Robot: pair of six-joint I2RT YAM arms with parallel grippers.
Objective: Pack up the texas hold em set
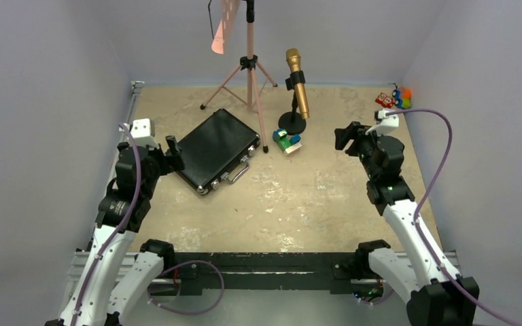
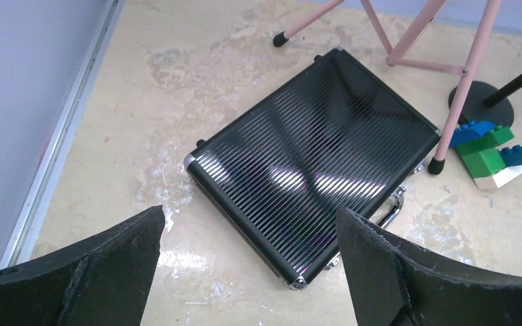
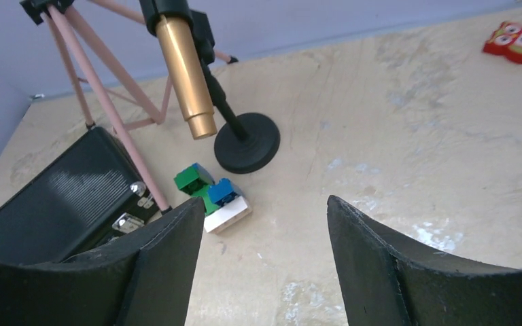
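Two end effectors, both empty: left end effector (image 2: 250,216) hangs jaws wide just near-left of the closed black briefcase (image 1: 216,148), lying flat on the counter (image 1: 312,197) at far left, handle (image 1: 239,173) facing near-right. Loose toy blocks show beside it, but with the case closed packing looks finished bar the latches (image 3: 136,189); cannot tell if they are snapped, so next likely a press on each. Right end effector (image 3: 265,204), jaws apart on nothing, hovers well right of it.
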